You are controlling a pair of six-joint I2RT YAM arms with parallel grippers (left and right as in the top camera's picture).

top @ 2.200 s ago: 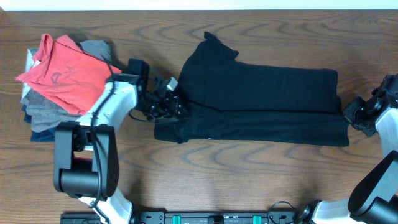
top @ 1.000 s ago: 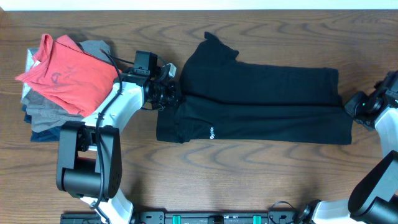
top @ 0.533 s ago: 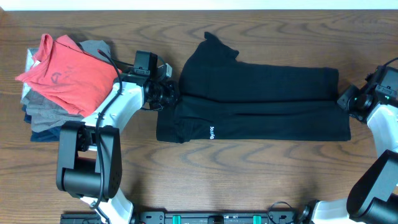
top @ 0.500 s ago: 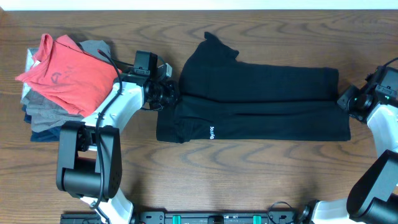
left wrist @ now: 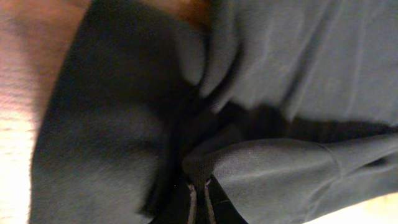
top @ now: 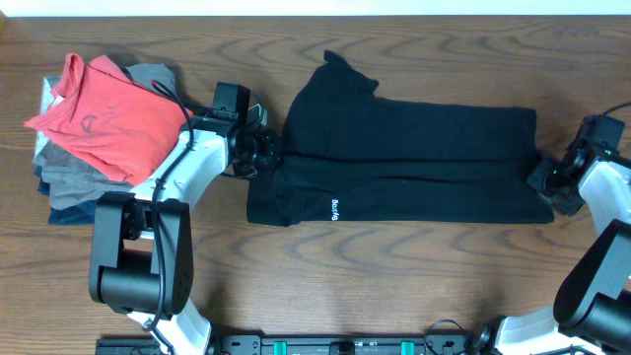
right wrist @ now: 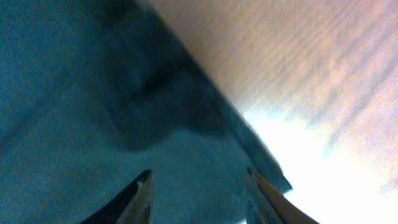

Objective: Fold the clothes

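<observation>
The wooden worktop (top: 394, 286) carries a black shirt (top: 414, 148) across its middle, stretched long from left to right and folded lengthwise into a narrow band. One short sleeve (top: 340, 77) sticks out toward the far edge. Near the far left corner sits a pile of folded garments (top: 69, 182), grey and navy, topped by a coral-red shirt (top: 104, 113) with a dark emblem.

The left gripper (top: 264, 156) meets the shirt's left end. In its wrist view the jaws are clenched on a bunched fold of the black cloth. The right gripper (top: 544, 184) is at the shirt's right end, toward the right edge, its jaws released and spread over the fabric. A small white logo (top: 336, 208) shows on the near fold, left of centre.
</observation>
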